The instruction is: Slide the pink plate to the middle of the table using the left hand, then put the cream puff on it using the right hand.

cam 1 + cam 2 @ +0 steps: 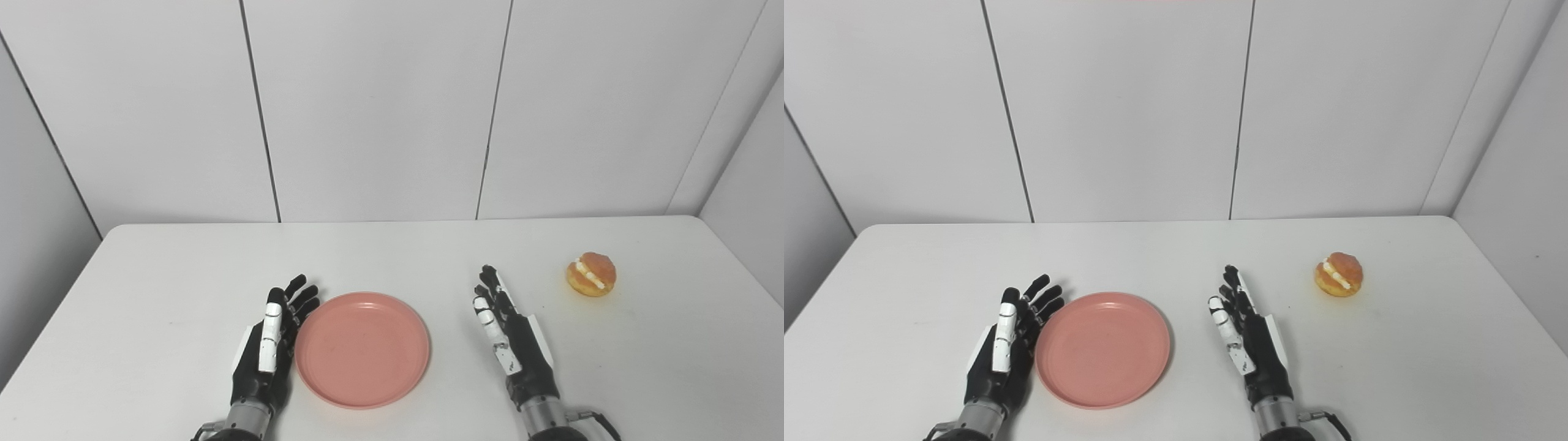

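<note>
Pink plate (362,349) sits lower centre of frame on the white table (392,245), empty.
Left hand (269,343) is just beside the plate's left rim, fingers extended and apart, grasping nothing. Right hand (511,337) is right of the plate, also spread and empty. Cream puff (590,274) lies apart at frame right.

Pink plate (362,349): round, shallow, raised rim, empty, lay flat on white tabletop (392,251) near front edge, roughly centred left to right. Cream puff (590,274): golden-brown bun split by white cream line, sat on tabletop well apart from plate, farther back and to right.
</note>
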Motion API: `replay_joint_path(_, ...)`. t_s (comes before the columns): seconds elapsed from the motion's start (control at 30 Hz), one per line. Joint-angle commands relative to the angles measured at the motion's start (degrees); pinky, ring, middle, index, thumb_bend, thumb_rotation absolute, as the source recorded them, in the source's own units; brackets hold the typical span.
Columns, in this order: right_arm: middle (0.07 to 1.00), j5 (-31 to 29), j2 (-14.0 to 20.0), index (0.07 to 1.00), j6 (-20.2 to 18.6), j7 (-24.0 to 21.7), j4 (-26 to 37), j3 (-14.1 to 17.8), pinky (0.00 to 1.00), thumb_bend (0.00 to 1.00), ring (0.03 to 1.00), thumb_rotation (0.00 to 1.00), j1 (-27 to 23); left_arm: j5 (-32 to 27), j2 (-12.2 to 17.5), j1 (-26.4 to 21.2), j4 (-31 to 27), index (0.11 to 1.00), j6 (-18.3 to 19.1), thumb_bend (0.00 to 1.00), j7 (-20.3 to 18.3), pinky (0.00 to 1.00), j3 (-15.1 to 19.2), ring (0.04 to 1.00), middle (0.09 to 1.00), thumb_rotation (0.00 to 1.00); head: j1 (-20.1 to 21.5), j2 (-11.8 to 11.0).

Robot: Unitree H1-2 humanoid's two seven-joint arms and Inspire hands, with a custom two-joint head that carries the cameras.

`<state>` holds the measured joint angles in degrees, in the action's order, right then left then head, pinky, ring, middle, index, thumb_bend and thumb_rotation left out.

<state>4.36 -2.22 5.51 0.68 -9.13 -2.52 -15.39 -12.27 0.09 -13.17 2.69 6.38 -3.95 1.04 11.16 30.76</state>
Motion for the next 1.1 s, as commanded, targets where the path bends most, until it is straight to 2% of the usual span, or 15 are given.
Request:
replay_joint_path(0.0,0.974,0.1,-0.7,0.971,-0.5,0.5,0.2,-0.2,0.94,0.60,0.951,0.86,0.6,0.5,-0.4,0.7,-1.3,0.845,-1.5,0.70,-0.5,0.87,-0.3,0.870,0.862,0.91,0.0,0.1)
replay_joint_path(0.1,0.975,0.0,-0.9,0.972,-0.2,0.5,0.2,-0.3,0.94,0.59,0.950,0.86,0.5,1.0,-0.2,1.2,-2.1,0.844,-1.3,0.69,-1.1,0.87,-1.2,0.871,0.862,0.92,0.0,0.4)
replay_joint_path(0.17,0.978,0.3,-0.8,0.978,-0.2,0.6,0.3,-0.5,0.94,0.58,0.950,0.87,0.4,0.5,0.2,1.5,-3.2,0.881,0.0,0.66,-2.4,0.92,-2.2,0.902,0.892,0.98,0.0,0.8)
replay_joint_path(0.3,0.976,0.5,-0.8,0.976,-0.2,0.6,0.5,-0.5,0.94,0.57,0.945,0.87,0.4,-0.1,0.3,1.9,-4.4,0.910,1.0,0.64,-3.2,0.96,-2.8,0.923,0.916,1.00,-0.1,0.9)
replay_joint_path(0.5,0.967,1.3,-0.6,0.966,-0.2,0.9,0.7,-0.6,0.92,0.59,0.934,0.88,0.4,0.4,0.8,2.4,-4.4,0.918,1.5,0.69,-4.6,0.97,-4.2,0.925,0.919,1.00,-0.1,0.9)
replay_joint_path(0.7,0.964,1.4,-0.8,0.960,-1.4,0.8,1.8,-0.6,0.91,0.58,0.933,0.88,0.5,0.3,1.4,2.5,-3.9,0.929,0.5,0.71,-6.0,0.97,-5.1,0.922,0.923,1.00,0.0,1.9)
replay_joint_path(0.87,0.964,1.4,-0.7,0.958,-1.7,0.8,2.1,-0.6,0.92,0.57,0.933,0.88,0.5,0.4,1.5,2.2,-3.8,0.926,0.1,0.70,-5.8,0.97,-4.5,0.928,0.927,1.00,-0.3,2.2)
replay_joint_path(1.0,0.969,1.4,-0.6,0.961,-1.6,0.9,2.1,-0.6,0.92,0.57,0.940,0.87,0.4,1.2,0.2,1.4,-3.7,0.926,0.2,0.65,-2.4,0.96,-2.2,0.940,0.932,1.00,-0.5,2.5)
replay_joint_path(1.07,0.968,1.7,-0.5,0.961,-1.8,1.0,2.2,-0.6,0.92,0.58,0.942,0.87,0.4,1.2,-0.2,0.9,-2.5,0.936,-1.2,0.62,-1.4,0.97,-1.1,0.953,0.943,0.99,-0.6,2.7)
